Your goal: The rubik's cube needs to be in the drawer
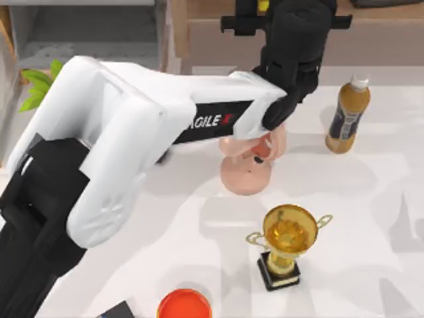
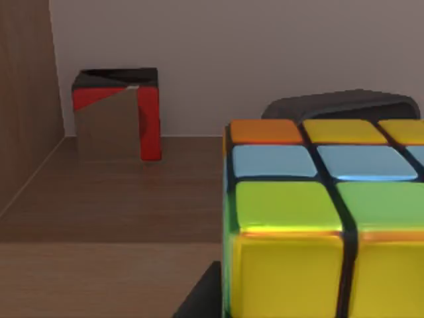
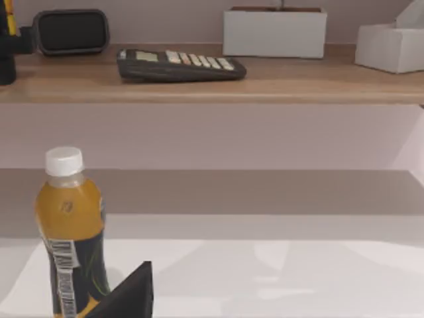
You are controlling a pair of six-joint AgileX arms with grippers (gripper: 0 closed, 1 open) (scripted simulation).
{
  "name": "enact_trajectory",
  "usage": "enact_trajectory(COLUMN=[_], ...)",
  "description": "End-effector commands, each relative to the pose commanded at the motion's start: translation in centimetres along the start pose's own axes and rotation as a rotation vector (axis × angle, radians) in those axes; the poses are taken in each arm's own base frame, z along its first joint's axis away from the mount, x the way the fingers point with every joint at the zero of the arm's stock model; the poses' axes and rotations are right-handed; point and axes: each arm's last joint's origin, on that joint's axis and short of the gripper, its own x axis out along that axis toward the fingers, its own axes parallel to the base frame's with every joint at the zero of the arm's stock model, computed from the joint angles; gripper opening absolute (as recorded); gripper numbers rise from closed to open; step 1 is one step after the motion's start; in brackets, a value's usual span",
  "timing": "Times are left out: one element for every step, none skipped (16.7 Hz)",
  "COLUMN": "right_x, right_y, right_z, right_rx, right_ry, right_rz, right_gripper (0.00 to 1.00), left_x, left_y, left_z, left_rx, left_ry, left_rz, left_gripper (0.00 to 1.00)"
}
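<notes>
White marbled table (image 1: pixel 199 218) in the top view, long brown wooden shelf (image 1: pixel 218 40) along its far edge.

Containers first:
- Drawer (image 1: pixel 86 30) at the far left of the table, open upward, grey walls and grey floor showing. Rubik's cube not in it.
- Red bowl (image 1: pixel 184 305) at the near edge, flat red inside.
- Gold trophy (image 1: pixel 288 245) upright on a black base, right of centre, cup open upward.
- Orange bottle (image 1: pixel 348 116) with a white cap, upright near the right end of the shelf front.

Rubik's cube (image 2: pixel 324 218) close in the left wrist view, over the shelf's wooden board, with yellow, green, blue and orange tiles. Left gripper (image 1: pixel 278 16) stretched across the table to the shelf, clenched on the cube, one dark finger (image 2: pixel 199 298) against its lower side. Well away from the drawer.

Edges and room:
- Red and black box (image 2: pixel 119 112) standing against the back wall of the shelf, apart from the cube.
- Pink rounded figure (image 1: pixel 255 162) under the left arm's forearm, mid-table.
- Green leaves (image 1: pixel 36 86) at the left edge.
- Open white surface between figure, trophy and bottle.

Right gripper (image 3: pixel 132 295) low beside the bottle, facing the shelf with a dark calculator (image 3: pixel 179 65) and white boxes (image 3: pixel 275 32) on top. Cannot tell its state.
</notes>
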Motion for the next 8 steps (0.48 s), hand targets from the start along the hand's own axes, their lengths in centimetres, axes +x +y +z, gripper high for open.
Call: enact_trajectory(right_x=[0.0, 0.0, 0.0, 0.0, 0.0, 0.0, 0.0, 0.0], right_y=[0.0, 0.0, 0.0, 0.0, 0.0, 0.0, 0.0, 0.0], right_z=[0.0, 0.0, 0.0, 0.0, 0.0, 0.0, 0.0, 0.0], right_rx=[0.0, 0.0, 0.0, 0.0, 0.0, 0.0, 0.0, 0.0], right_ry=[0.0, 0.0, 0.0, 0.0, 0.0, 0.0, 0.0, 0.0], right_rz=[0.0, 0.0, 0.0, 0.0, 0.0, 0.0, 0.0, 0.0], right_gripper=[1.0, 1.0, 1.0, 1.0, 1.0, 1.0, 1.0, 1.0], left_x=[0.0, 0.0, 0.0, -0.1, -0.2, -0.3, -0.4, -0.7], left_y=[0.0, 0.0, -0.1, -0.2, -0.2, -0.3, -0.2, -0.1], left_z=[0.0, 0.3, 0.8, 1.6, 2.7, 4.0, 5.4, 7.0], left_rx=[0.0, -0.001, -0.004, -0.007, -0.009, -0.009, -0.008, -0.001], left_ry=[0.0, 0.0, 0.002, 0.005, 0.01, 0.019, 0.032, 0.051], left_rz=[0.0, -0.004, -0.013, -0.027, -0.046, -0.068, -0.093, -0.121], left_gripper=[0.0, 0.0, 0.0, 0.0, 0.0, 0.0, 0.0, 0.0])
